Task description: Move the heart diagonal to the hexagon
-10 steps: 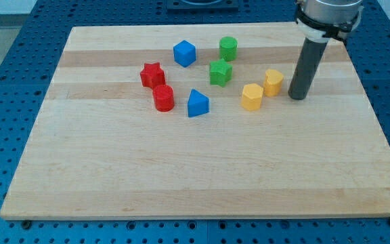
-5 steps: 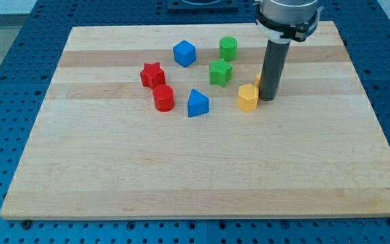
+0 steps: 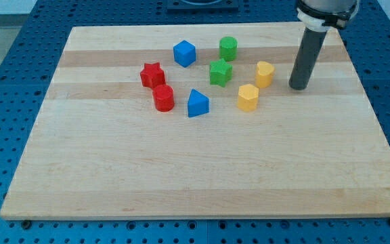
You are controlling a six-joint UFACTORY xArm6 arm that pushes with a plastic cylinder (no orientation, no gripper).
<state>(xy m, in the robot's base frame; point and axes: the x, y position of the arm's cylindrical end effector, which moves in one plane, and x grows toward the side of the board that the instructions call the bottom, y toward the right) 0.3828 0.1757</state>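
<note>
**Eight blocks clustered on the far half of the surface, my tip standing off to the right**

The wooden surface lies on a blue perforated base, and all the blocks sit in its far half.

Furthest left is the red star. Just near of it and a little to its right, almost touching, stands the red cylinder. Further right and far of these is the blue cube, apart from the others. The blue triangular block sits to the right of the red cylinder, close beside it but with a gap between them.

Right of the middle comes the green pair: the green star, and far of it the green cylinder, the two near each other but not touching.

Next is the yellow hexagon, near and to the right of the green star. The yellow heart sits far and to the right of the hexagon, diagonally off it, with a small gap of bare wood between the two. It is level with the green star and well clear of it.

Furthest right is the dark rod, coming down from the top of the view. My tip rests on the surface to the right of the yellow heart, near it but not touching, and touches no other block.

There is no pincer on this arm, only the rod, so it holds nothing.
</note>
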